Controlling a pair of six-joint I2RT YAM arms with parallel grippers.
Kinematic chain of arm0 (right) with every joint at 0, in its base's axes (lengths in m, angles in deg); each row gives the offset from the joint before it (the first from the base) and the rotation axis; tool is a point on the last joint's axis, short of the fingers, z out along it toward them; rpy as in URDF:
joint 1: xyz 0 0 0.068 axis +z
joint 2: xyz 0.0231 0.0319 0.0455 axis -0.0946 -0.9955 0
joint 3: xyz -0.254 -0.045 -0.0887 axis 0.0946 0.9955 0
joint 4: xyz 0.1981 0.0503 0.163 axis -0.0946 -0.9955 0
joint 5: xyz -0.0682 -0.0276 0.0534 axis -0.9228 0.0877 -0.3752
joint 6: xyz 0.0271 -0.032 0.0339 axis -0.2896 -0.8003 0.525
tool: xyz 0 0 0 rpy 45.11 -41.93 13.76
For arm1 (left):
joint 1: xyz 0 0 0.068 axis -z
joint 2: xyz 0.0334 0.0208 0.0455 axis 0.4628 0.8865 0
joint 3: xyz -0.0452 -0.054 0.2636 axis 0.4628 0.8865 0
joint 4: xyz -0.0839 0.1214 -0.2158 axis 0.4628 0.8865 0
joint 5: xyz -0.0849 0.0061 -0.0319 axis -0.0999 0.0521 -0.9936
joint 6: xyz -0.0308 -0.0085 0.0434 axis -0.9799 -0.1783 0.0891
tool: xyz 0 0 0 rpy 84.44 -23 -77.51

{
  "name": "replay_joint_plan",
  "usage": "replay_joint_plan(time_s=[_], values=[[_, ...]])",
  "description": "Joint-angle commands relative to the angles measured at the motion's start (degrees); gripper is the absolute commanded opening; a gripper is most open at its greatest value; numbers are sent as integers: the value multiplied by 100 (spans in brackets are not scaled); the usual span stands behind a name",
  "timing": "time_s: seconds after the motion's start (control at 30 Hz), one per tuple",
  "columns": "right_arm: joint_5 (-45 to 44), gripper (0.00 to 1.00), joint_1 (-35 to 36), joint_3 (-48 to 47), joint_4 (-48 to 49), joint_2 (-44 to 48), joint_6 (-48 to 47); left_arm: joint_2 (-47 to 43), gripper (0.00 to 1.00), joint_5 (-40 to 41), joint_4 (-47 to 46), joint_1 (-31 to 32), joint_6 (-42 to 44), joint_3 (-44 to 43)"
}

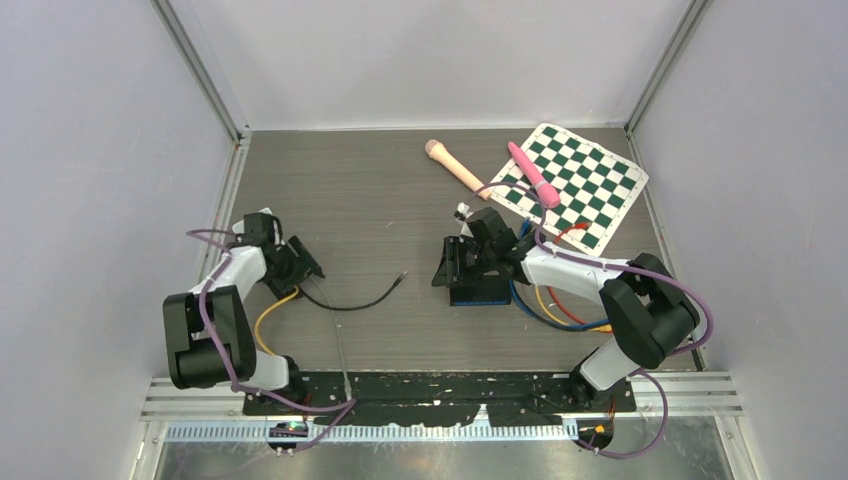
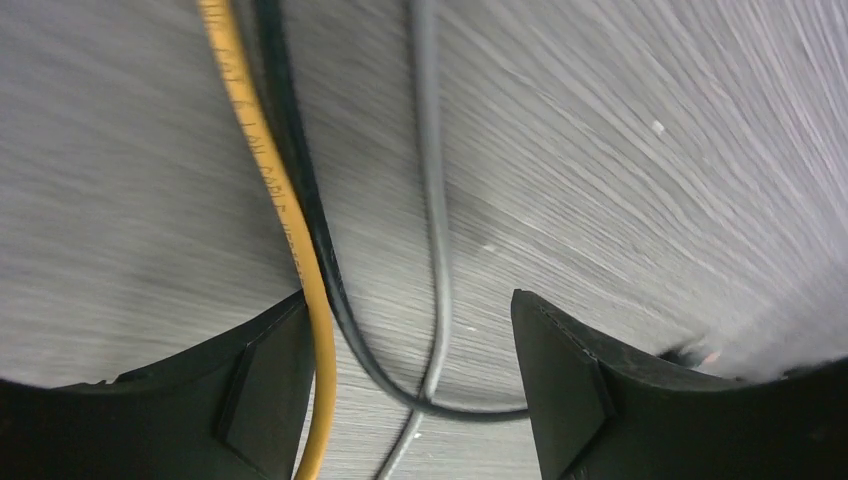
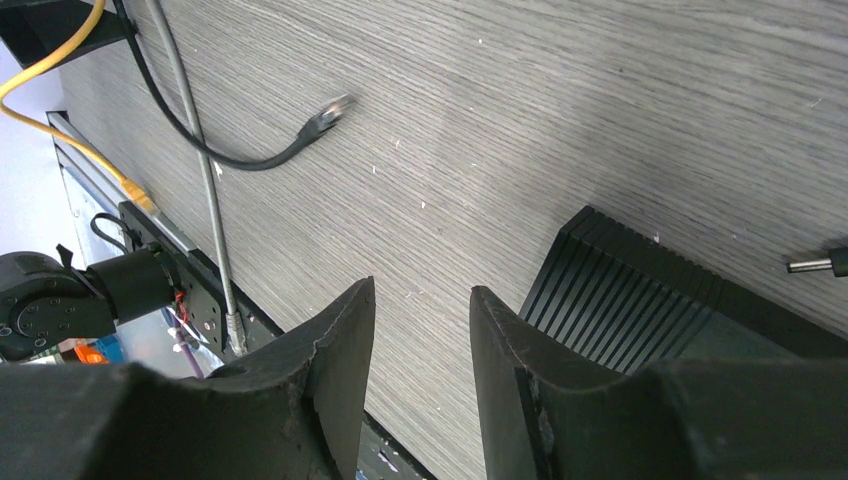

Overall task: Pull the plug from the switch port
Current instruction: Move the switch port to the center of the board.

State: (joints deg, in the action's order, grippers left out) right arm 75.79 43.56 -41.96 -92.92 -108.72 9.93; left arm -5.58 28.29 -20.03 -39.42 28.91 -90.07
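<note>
**Q:** Black cable (image 1: 350, 308): where does its plug (image 1: 402, 280) lie?

**A:** On the grey wood-grain table (image 1: 380, 190), out of the switch (image 1: 478, 295). It sits at the switch's nine o'clock, apart from it. In my right wrist view, the plug is at eleven o'clock and the ribbed switch housing at three o'clock.

**Q:** State of each hand?

**A:** My left gripper (image 2: 410, 385) is spread wide, low over the table at the plug's nine o'clock. A yellow cable (image 2: 270, 200), the black cable and a grey cable (image 2: 432, 200) run between its fingers (image 2: 250, 400), and none is clamped. My right gripper (image 3: 422, 340) shows only a narrow gap with nothing in it, just beside the switch.
</note>
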Motion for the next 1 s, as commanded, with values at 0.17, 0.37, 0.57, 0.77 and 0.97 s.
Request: replay_joint_plan(time_s=[0.17, 0.37, 0.57, 0.77, 0.97], values=[[23, 47, -11, 132, 286, 207, 94, 209, 70, -343, -408, 1229, 8, 1], [1, 47, -16, 177, 298, 197, 95, 248, 66, -316, -382, 1761, 69, -64], [89, 47, 9, -193, 84, 83, -303, -224, 65, -171, -504, 1815, -66, 191], [291, 53, 299, -1248, -398, -534, -1014, -537, 70, -122, -366, 1810, 36, 172], [325, 57, 694, -2232, -456, -1443, -1470, -1565, 94, 586, -42, 1802, 432, 258]])
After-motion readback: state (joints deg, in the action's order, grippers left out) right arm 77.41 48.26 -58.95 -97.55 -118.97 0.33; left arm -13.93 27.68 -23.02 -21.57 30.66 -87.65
